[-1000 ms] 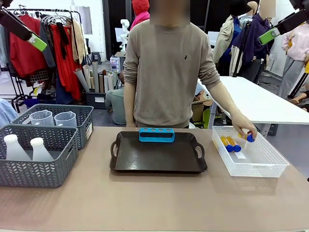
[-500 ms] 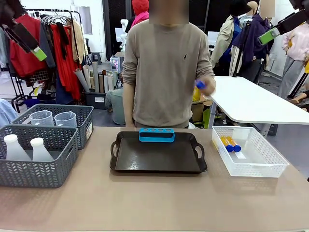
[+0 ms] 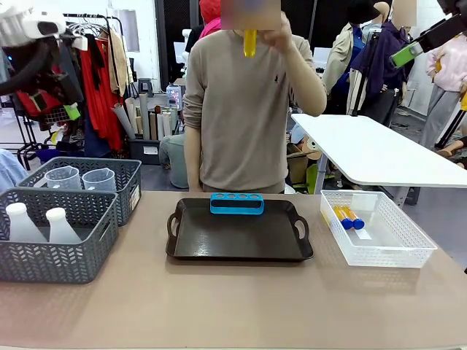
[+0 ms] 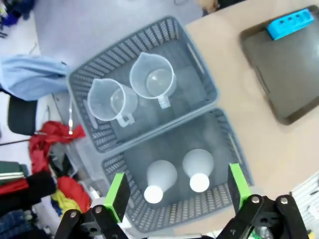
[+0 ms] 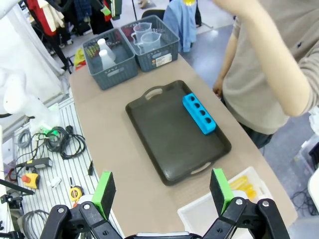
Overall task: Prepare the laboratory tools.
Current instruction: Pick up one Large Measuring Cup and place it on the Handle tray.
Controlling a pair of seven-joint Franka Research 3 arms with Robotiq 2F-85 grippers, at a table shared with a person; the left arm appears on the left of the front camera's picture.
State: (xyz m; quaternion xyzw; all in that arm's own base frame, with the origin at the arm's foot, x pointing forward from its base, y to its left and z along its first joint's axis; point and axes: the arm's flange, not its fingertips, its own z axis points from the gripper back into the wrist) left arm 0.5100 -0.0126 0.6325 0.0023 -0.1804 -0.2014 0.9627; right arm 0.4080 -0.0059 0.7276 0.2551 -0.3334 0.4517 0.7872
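Observation:
The person holds a yellow tube (image 3: 250, 42) up at head height. More yellow tubes with blue caps (image 3: 347, 216) lie in the white basket (image 3: 408, 244). The blue rack (image 3: 237, 203) stands at the far edge of the black tray (image 3: 239, 240). Two clear beakers (image 4: 152, 78) and two white flasks (image 4: 198, 169) sit in grey baskets. My left gripper (image 4: 178, 191) hangs open high above the flasks. My right gripper (image 5: 162, 191) is open too, high over the table's near right, holding nothing.
The two grey baskets (image 3: 109, 219) stand side by side at the table's left. The person stands behind the tray at the far edge. My left arm (image 3: 33, 33) is raised at the upper left. A white table (image 3: 379, 153) stands behind on the right.
The person's hand took a tube out of the white basket and raised it to head height. My left arm turned and swung over the grey baskets; the right arm stayed still.

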